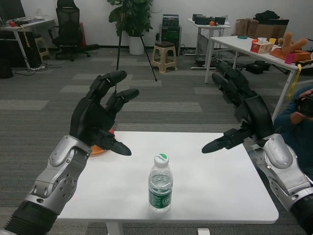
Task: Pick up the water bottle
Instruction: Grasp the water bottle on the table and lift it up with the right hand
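Note:
A clear water bottle (160,183) with a white cap and green label stands upright near the front middle of the white table (215,186). My left hand (100,115) is raised over the table's left side, fingers spread, holding nothing. My right hand (242,107) is raised over the table's right side, fingers extended and thumb pointing inward, also holding nothing. Both hands are above and apart from the bottle, one on each side.
An orange object (100,148) lies on the table's far left, mostly hidden behind my left hand. A person (298,122) in a teal top sits at the right edge. Behind are another white table (254,49), a stool (164,55) and a tripod.

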Motion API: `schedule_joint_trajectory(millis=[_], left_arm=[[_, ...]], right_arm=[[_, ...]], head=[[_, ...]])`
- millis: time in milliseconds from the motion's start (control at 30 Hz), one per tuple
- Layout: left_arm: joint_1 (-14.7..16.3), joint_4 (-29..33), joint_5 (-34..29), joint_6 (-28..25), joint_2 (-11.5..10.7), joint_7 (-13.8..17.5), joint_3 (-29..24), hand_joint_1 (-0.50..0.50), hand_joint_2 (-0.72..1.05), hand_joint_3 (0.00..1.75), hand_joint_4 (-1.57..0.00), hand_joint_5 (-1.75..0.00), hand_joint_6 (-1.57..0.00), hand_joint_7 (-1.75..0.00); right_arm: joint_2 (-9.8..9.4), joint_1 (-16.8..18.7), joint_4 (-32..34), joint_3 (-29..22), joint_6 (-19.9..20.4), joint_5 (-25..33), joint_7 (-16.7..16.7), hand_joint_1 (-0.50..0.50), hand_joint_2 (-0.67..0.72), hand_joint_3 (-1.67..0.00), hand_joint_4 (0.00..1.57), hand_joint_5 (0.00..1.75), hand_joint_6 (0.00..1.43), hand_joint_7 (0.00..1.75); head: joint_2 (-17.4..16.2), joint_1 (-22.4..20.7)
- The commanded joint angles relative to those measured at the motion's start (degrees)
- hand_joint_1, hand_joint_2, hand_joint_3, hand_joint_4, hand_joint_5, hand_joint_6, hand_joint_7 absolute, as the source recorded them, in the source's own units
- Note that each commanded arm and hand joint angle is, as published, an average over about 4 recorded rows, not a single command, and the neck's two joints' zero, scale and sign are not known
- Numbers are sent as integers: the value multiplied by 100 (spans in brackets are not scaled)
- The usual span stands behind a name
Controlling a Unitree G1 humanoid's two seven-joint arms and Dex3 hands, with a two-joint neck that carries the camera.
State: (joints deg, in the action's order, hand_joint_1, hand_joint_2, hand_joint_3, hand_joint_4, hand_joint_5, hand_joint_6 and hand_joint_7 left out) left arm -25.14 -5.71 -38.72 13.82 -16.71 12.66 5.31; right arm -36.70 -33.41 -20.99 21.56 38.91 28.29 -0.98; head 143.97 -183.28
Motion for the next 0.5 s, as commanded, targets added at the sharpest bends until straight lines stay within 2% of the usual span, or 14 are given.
schedule_joint_trajectory(millis=[33, 100, 500], left_arm=[[-17, 26, 29, 7, -25, 8, -32, -50, -2, 4, 0, -103, 0, -98], [-15, 26, 24, 7, -25, 8, -39, -50, -2, 0, 0, -103, 0, -98], [18, 26, 22, -2, -25, 4, -118, -50, -2, 4, 0, -103, 0, -98]], right_arm=[[36, -7, -41, 65, -22, 8, -3, -50, -10, -8, 0, 0, 0, 14], [49, -7, -83, 129, -24, 10, 6, -50, -10, -8, 0, 0, 0, 14], [225, 37, -446, 560, -24, 10, 85, -50, -10, -8, 0, 0, 0, 14]], head=[[-79, 21], [-124, 27], [-357, 77]])
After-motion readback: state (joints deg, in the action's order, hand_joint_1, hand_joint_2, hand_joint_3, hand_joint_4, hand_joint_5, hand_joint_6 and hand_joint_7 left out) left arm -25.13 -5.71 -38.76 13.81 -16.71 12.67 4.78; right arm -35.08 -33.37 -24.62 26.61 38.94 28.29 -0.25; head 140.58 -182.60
